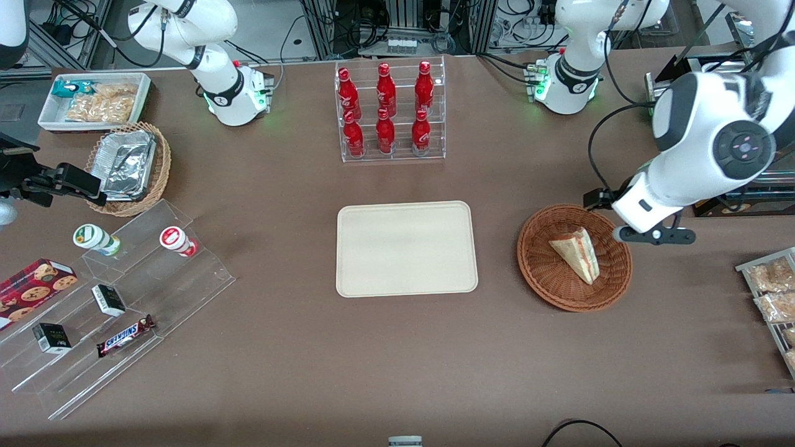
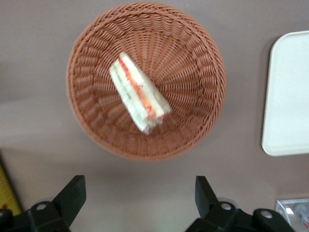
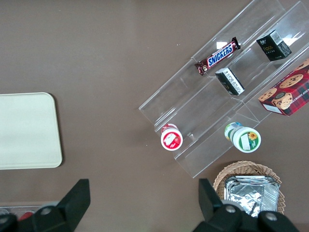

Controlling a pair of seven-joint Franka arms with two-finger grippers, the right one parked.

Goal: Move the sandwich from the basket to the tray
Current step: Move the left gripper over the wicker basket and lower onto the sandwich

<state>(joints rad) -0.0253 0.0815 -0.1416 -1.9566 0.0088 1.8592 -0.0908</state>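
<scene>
The sandwich (image 1: 577, 253) (image 2: 139, 93), a pale wedge with red and green filling along its edge, lies on its side in the round reddish-brown basket (image 1: 534, 273) (image 2: 77, 111). The beige tray (image 1: 407, 248) (image 2: 289, 96) (image 3: 26, 130) lies flat and bare beside the basket, toward the parked arm's end. My gripper (image 1: 612, 214) (image 2: 140, 193) hangs high above the basket's rim, at the edge nearest the working arm's base. It is open, with only brown table showing between its black fingers (image 2: 72, 195). It touches neither the sandwich nor the basket.
A clear rack of red bottles (image 1: 390, 112) stands farther from the front camera than the tray. Snack bags on a rack (image 1: 773, 292) lie at the working arm's end. A foil-filled tan basket (image 1: 127, 167), white bin (image 1: 93, 99) and acrylic snack steps (image 1: 118, 298) sit at the parked arm's end.
</scene>
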